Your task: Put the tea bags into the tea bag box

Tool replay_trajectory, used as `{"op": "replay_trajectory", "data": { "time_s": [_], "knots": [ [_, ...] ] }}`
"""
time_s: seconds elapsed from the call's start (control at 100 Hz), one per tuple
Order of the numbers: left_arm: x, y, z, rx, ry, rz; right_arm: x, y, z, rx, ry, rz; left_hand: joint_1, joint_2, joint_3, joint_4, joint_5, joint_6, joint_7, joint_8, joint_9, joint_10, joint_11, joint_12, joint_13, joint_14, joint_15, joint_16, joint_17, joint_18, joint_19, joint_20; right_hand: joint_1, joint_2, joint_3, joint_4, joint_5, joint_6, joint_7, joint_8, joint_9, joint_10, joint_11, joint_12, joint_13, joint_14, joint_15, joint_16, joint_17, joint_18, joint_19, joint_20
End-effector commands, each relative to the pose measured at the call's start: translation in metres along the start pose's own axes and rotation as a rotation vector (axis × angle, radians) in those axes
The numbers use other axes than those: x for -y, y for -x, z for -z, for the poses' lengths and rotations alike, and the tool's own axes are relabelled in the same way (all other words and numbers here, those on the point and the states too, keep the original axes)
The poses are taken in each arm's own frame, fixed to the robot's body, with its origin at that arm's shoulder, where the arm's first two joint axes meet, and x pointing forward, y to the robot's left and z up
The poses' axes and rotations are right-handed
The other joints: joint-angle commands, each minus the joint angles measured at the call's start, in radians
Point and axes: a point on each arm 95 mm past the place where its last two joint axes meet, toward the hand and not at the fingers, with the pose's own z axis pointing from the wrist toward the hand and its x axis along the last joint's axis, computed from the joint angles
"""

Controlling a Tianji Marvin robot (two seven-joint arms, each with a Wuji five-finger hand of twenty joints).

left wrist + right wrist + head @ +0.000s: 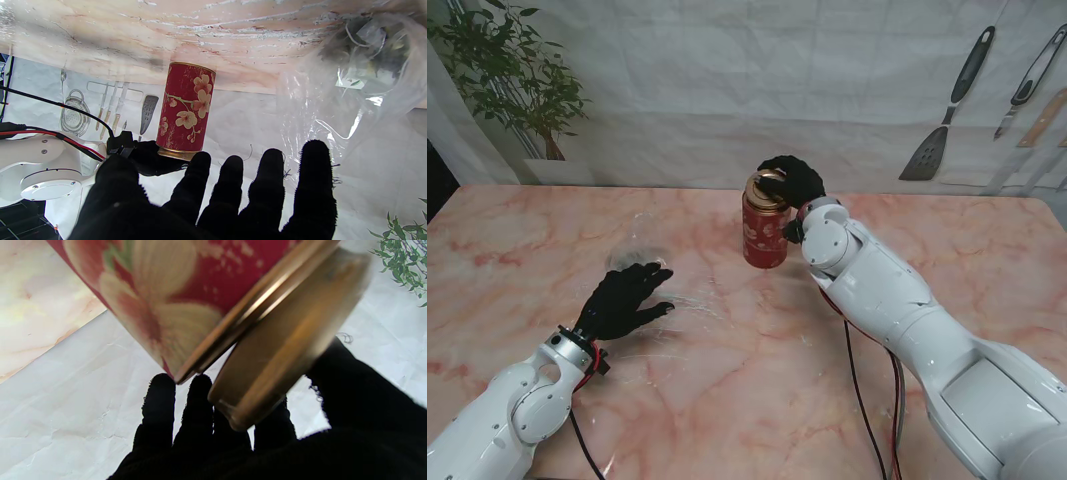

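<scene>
The step in hand looked to be opening the tea bag box [765,228], a red cylindrical tin with a flower pattern that stood upright on the tabletop [757,390] well toward its far edge, about midway between the left and right edges. The right hand [793,180] sat on top of the tin with its fingers curled round the gold lid [287,336]; in the right wrist view the lid appeared tilted and parted from the tin's gold rim on one side, so it was held in the fingers and seemingly just coming free, though the blur there left the exact gap hard to judge. The left hand [625,297] lay low over the tabletop nearer the left edge and nearer to me, fingers spread and closed on nothing, resting on or just over a clear plastic bag [363,66] whose dark contents were probably the tea bags, too indistinct to count. By my reading no bag had yet gone in. The next move called for lifting the lid clear and setting it aside, then the left hand pinching a bag out of the slippery plastic.
</scene>
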Motion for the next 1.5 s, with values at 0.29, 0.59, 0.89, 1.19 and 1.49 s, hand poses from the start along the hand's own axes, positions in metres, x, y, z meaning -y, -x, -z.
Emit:
{"op": "replay_trajectory", "data": {
  "time_s": [0.29, 0.59, 0.89, 1.19, 1.49],
  "knots": [
    [0.0007, -0.0008, -0.0008, -0.005, 0.008, 0.001, 0.0052, -0.0007, 0.0012, -0.004, -0.048, -0.006, 0.007, 0.007, -0.010, -0.034, 0.023, -0.001, 0.009, 0.007, 0.008, -0.003, -0.008, 0.005, 0.015, -0.007, 0.003, 0.009, 0.003, -0.015, 0.038, 0.015, -0.024, 0.041, -0.036, 0.027, -0.040, -0.045, -0.020, -0.007, -0.054, -0.041, -0.043, -0.039, -0.035, -0.056, -0.041, -0.021, -0.017, -0.046, -0.036, -0.014],
    [0.0008, -0.0008, -0.0003, -0.007, 0.010, 0.001, 0.0062, 0.0008, 0.0019, -0.001, -0.077, 0.000, 0.006, 0.008, -0.010, -0.034, 0.022, 0.000, 0.009, 0.008, 0.009, -0.003, -0.008, 0.005, 0.016, -0.006, 0.003, 0.009, 0.003, -0.015, 0.038, 0.014, -0.026, 0.049, -0.057, 0.029, -0.063, -0.056, -0.029, -0.010, -0.076, -0.048, -0.053, -0.054, -0.046, -0.063, -0.053, -0.026, -0.024, -0.053, -0.060, -0.015],
    [0.0011, -0.0008, -0.0002, -0.011, 0.014, 0.003, 0.0052, 0.0019, 0.0023, 0.002, -0.083, 0.011, 0.004, 0.008, -0.010, -0.034, 0.023, -0.002, 0.010, 0.008, 0.008, -0.005, -0.009, 0.005, 0.016, -0.003, 0.003, 0.009, 0.004, -0.016, 0.039, 0.015, -0.022, 0.053, -0.069, 0.031, -0.069, -0.058, -0.031, -0.009, -0.082, -0.054, -0.049, -0.057, -0.057, -0.071, -0.069, -0.029, -0.023, -0.055, -0.076, -0.004],
    [0.0014, -0.0008, -0.0010, -0.017, 0.015, 0.004, 0.0021, 0.0025, 0.0025, 0.005, -0.096, 0.026, 0.003, 0.008, -0.010, -0.034, 0.024, -0.002, 0.011, 0.009, 0.010, -0.007, -0.008, 0.005, 0.021, -0.005, 0.005, 0.011, 0.005, -0.017, 0.040, 0.015, -0.025, 0.059, -0.078, 0.032, -0.079, -0.063, -0.036, -0.010, -0.095, -0.060, -0.052, -0.059, -0.065, -0.075, -0.075, -0.028, -0.027, -0.058, -0.088, 0.004],
    [0.0019, -0.0005, -0.0009, -0.016, 0.016, 0.001, -0.0005, 0.0009, 0.0031, 0.001, -0.111, 0.027, 0.003, 0.007, -0.010, -0.034, 0.025, -0.004, 0.011, 0.009, 0.010, -0.009, -0.009, 0.005, 0.021, -0.005, 0.004, 0.012, 0.006, -0.018, 0.040, 0.015, -0.024, 0.067, -0.098, 0.033, -0.089, -0.068, -0.042, -0.011, -0.099, -0.068, -0.057, -0.062, -0.069, -0.083, -0.084, -0.029, -0.030, -0.060, -0.106, 0.011]
  ]
}}
